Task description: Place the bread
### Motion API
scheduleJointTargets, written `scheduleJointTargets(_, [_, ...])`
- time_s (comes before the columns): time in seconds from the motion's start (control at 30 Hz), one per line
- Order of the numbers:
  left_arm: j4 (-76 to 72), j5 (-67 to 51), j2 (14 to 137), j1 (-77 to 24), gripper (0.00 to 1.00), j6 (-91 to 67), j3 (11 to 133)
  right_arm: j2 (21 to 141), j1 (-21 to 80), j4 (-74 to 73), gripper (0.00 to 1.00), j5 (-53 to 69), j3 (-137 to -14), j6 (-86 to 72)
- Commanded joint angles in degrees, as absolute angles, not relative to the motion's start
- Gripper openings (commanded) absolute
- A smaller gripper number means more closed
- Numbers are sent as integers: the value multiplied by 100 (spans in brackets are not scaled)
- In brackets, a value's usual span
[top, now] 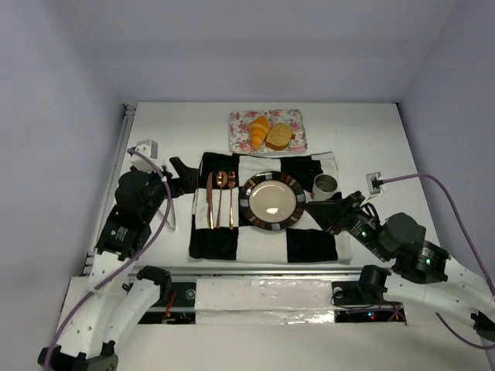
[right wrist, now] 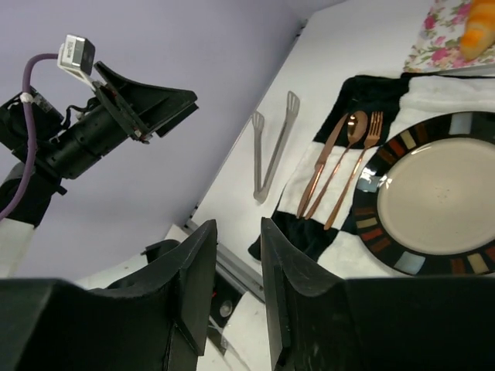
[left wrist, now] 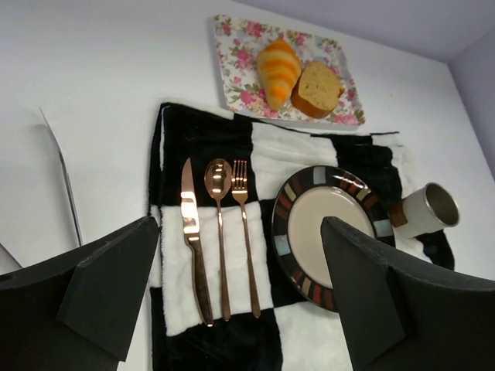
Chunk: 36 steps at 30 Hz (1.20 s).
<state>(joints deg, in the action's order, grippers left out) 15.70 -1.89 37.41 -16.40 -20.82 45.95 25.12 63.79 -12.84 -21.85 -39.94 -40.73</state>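
The bread lies on a floral tray at the back: an orange-yellow croissant on the left, a golden-brown slice on the right. Both also show in the left wrist view, croissant and slice, and a croissant tip shows in the right wrist view. My left gripper is wide open and empty, above the mat's left edge. My right gripper hangs by the mat's right edge, jaws a narrow gap apart, nothing between them.
A black-and-white checked mat holds a round plate, with a copper knife, spoon and fork to its left. A cup stands right of the plate. Metal tongs lie left of the mat.
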Motion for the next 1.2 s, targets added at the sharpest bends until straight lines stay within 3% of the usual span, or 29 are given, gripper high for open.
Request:
scheduleJointTargets(0.0, [1283,-79,3998,-1626,85,-1899,4887,2347,6372,-1423,35,-2645,-4078,-4016])
scheduleJointTargets(0.1, [1292,184,4376,-1626,86,-1776,5053,2198,6372,-1520,24,-2716,-3938,-4139])
scheduleJointTargets(0.2, [1257,412,4789,-1626,83,-1679,5168,2057,6372,-1547,2,-2663,-3736,-4314])
scheduleJointTargets(0.3, [1178,685,5333,-1626,59,-1547,5212,1829,6372,-1494,0,-2567,-3499,-4490])
scheduleJointTargets(0.33, [1160,781,5483,-1626,25,-1529,5212,1724,6372,-1485,0,-2566,-3437,-4535])
scheduleJointTargets(0.37, [1151,991,5832,-1626,10,-1538,5255,1670,6372,-1485,0,-2566,-3384,-4561])
scheduleJointTargets(0.4, [1177,1124,6010,-1574,2,-1555,5282,1626,6372,-1511,0,-2584,-3314,-4631])
scheduleJointTargets(0.43, [1169,1212,6186,-1573,0,-1582,5291,1600,6372,-1555,0,-2584,-3296,-4658])
scheduleJointTargets(0.5, [1090,1406,6652,-1433,1,-1626,5274,1529,6372,-1556,0,-2593,-3243,-4711])
scheduleJointTargets(0.53, [916,1467,6801,-1320,17,-1652,5239,1529,6372,-1469,0,-2619,-3182,-4711])
scheduleJointTargets(0.57, [818,1546,7107,-1240,26,-1661,5203,1547,6372,-1416,0,-2628,-3156,-4711])
scheduleJointTargets(0.6, [748,1521,7276,-1161,31,-1679,5186,1599,6372,-1363,0,-2628,-3138,-4702])
scheduleJointTargets(0.67, [589,1398,7784,-967,43,-1687,5247,1800,6372,-1309,11,-2584,-3260,-4632])
scheduleJointTargets(0.83, [598,1556,8673,-783,45,-1451,5581,2197,6372,-1319,23,-2575,-3419,-4579])
scheduleJointTargets(1.17, [519,1749,9527,-414,44,-1389,5713,2408,6372,-949,24,-2347,-3208,-4711])
